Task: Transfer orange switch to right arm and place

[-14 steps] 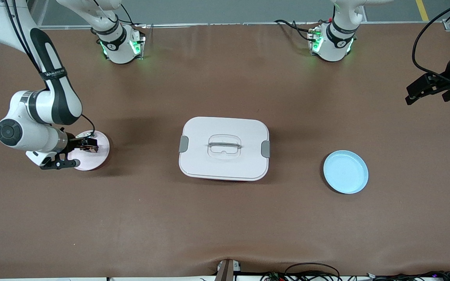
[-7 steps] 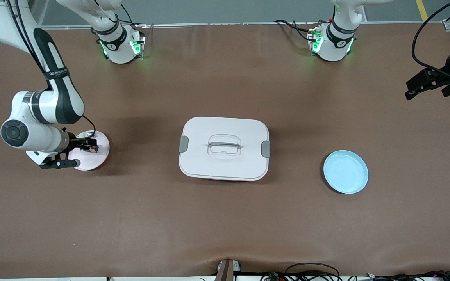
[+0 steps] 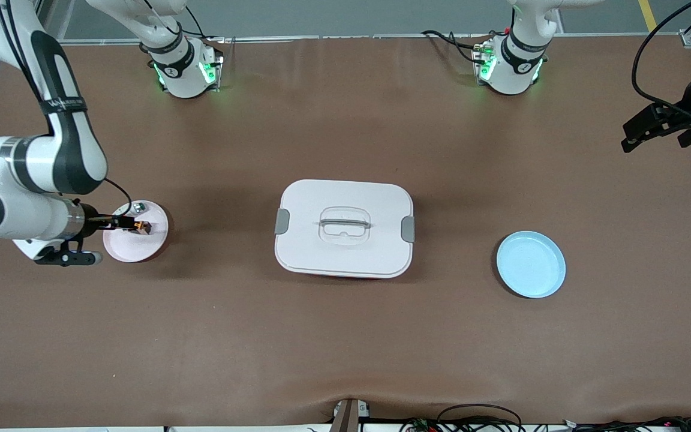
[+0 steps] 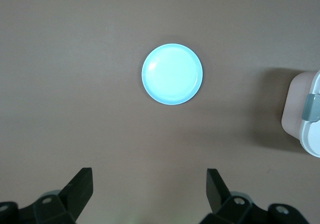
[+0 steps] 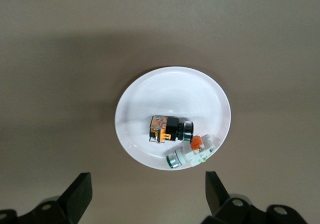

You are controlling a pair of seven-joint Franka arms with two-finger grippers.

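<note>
While my right jaws (image 5: 145,194) hang spread wide and empty above the pink plate (image 3: 123,252) at the right arm's end of the table (image 3: 345,336), the orange switch (image 5: 169,128) lies on that plate, just beside a silvery-white piece (image 5: 192,151). My left jaws (image 4: 150,191) are spread wide too, holding nothing, up over the left arm's end of the table, well apart from the blue plate (image 4: 172,74). Between the two plates sits a white lidded box (image 3: 344,228).
</note>
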